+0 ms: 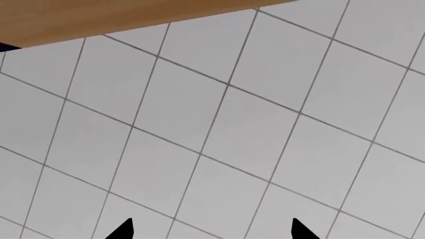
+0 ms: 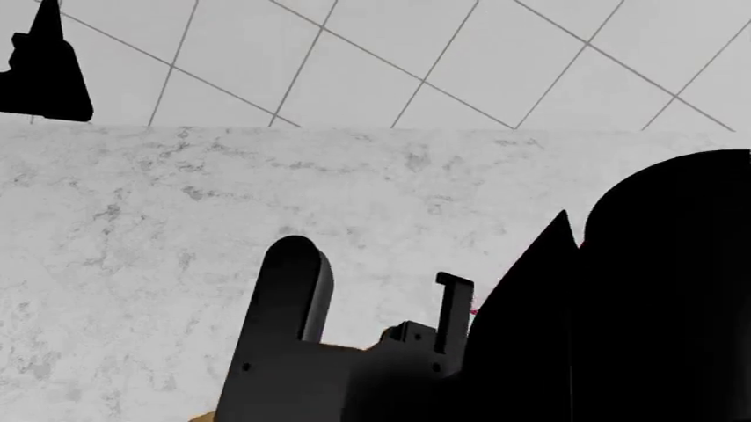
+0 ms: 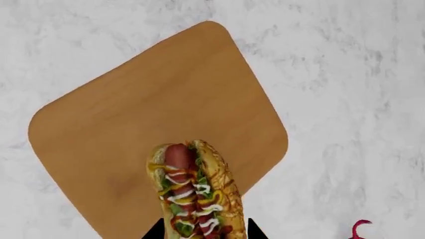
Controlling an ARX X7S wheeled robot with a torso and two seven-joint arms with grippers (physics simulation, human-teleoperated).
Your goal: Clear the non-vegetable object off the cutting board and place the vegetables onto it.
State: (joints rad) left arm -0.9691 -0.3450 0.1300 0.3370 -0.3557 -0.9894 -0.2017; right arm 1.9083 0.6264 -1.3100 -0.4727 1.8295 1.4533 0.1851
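In the right wrist view the hot dog [image 3: 192,191], a tan bun with sausage and toppings, looks large and close to the camera. It lies lengthwise between my right gripper's [image 3: 206,230] dark fingertips [image 3: 157,231], which press on the bun's sides, shut on it. Below it the light-brown cutting board [image 3: 133,119] lies bare on the marble counter [image 3: 345,99]. A red curl of the radish [image 3: 359,229] shows on the counter beside the board. My left gripper [image 1: 212,230] is open, its tips wide apart over grey tiles, holding nothing.
In the head view the marble counter [image 2: 176,229] runs to a tiled surface [image 2: 388,53] behind it. My right arm [image 2: 657,299] fills the lower right there and hides the board. The left arm's dark tip [image 2: 47,75] shows at the upper left. A wooden edge [image 1: 119,17] crosses the left wrist view.
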